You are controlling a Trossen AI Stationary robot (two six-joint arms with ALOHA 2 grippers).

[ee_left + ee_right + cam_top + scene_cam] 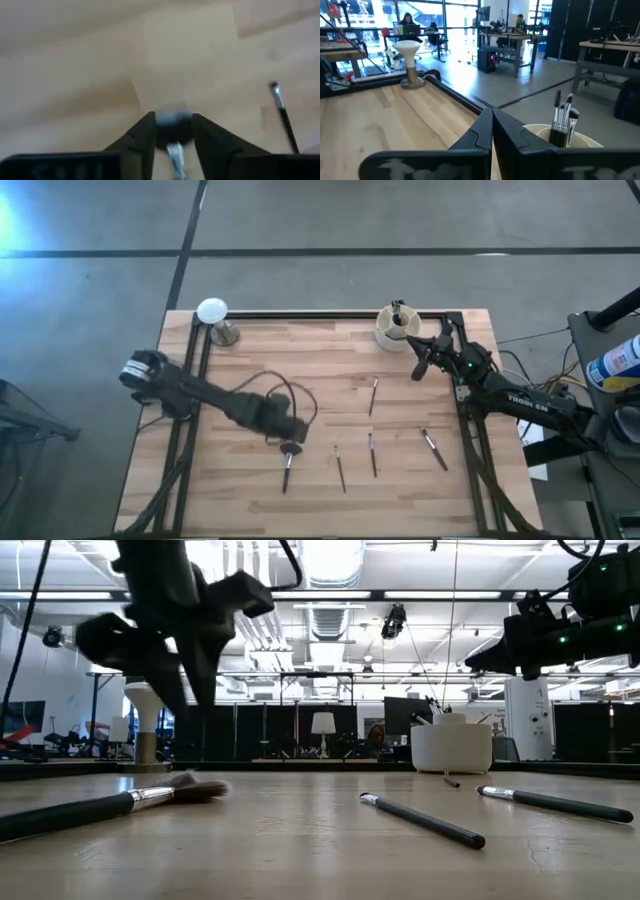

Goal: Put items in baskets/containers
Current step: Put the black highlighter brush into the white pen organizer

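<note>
open-plan lab: desks (507,47), monitors, ceiling ducts (330,615).

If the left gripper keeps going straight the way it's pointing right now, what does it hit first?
Most likely the fluffy-headed brush. The left gripper points down at the table, its fingers either side of the brush's dark head. Height above the brush is unclear.

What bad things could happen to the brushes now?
The left gripper hangs over the fluffy brush, jaws open around its head in the left wrist view. If they close there, they may squash the bristles or the brush may slip out.

The cup sits at the table's far corner and already holds brushes. The right gripper, jaws shut, waits beside it, so a careless move might tip it.

Thin brushes lying loose could roll if bumped.
</note>
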